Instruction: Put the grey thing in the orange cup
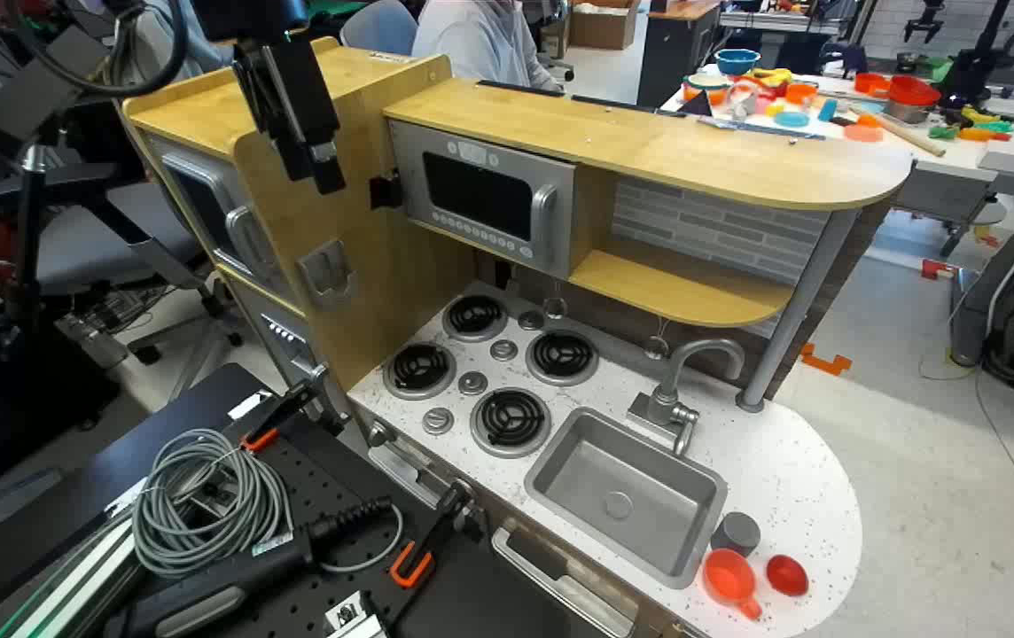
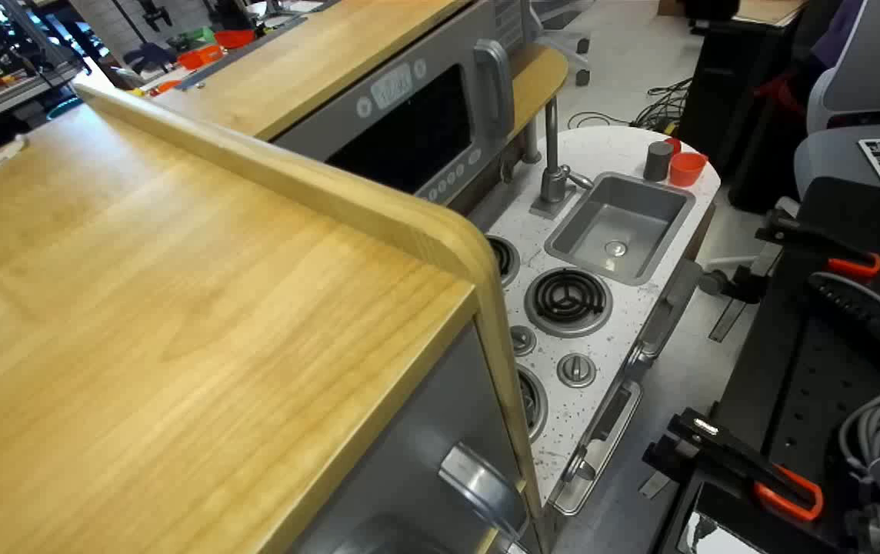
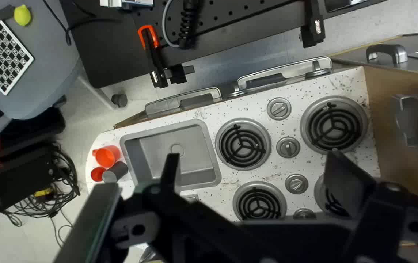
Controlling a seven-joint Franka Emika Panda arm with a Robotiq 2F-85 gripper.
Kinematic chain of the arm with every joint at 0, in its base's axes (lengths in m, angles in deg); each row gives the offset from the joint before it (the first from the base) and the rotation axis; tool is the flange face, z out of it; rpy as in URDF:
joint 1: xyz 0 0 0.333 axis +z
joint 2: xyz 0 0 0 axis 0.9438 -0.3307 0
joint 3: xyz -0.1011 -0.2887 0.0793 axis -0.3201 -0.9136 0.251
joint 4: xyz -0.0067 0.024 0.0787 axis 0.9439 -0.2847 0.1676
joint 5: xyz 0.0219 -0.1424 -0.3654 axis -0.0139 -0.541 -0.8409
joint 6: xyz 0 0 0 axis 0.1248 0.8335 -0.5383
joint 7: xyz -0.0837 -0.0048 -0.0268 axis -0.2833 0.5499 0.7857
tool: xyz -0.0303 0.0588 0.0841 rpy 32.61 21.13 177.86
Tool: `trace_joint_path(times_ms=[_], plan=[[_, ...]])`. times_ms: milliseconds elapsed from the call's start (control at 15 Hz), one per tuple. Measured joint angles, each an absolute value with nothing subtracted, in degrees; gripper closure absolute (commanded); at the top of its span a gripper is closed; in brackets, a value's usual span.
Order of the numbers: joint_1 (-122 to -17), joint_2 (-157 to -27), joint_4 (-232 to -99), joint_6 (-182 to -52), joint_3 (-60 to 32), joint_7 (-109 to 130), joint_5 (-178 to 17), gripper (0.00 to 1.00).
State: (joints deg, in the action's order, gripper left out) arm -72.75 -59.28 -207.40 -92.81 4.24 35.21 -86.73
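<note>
The grey thing (image 1: 736,533) is a small dull-grey cylinder standing on the white counter beside the sink's end. It also shows in an exterior view (image 2: 658,161) and in the wrist view (image 3: 115,172). The orange cup (image 1: 728,574), with a short handle, stands close beside it; it also shows in an exterior view (image 2: 687,169) and in the wrist view (image 3: 107,156). My gripper (image 3: 253,159) is open and empty, its fingers wide apart. In an exterior view my gripper (image 1: 316,168) hangs high by the tall cabinet, well away from both objects.
A small red cup (image 1: 787,575) stands beside the orange cup and grey thing. The sink basin (image 1: 538,483) and tap (image 1: 671,399) are near. The wooden shelf with microwave (image 1: 480,195) overhangs the stove burners (image 1: 511,421). A tall wooden cabinet (image 2: 217,308) stands at the far end.
</note>
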Motion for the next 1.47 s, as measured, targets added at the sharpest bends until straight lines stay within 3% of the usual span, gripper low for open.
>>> trace_joint_path(times_ms=[867,1467], plan=[[-72.19,-59.28,-207.38,-92.81,3.19,35.01,-86.66,0.0],[-76.09,-63.33,-205.14,-93.48,-12.52,17.01,-84.39,0.0]])
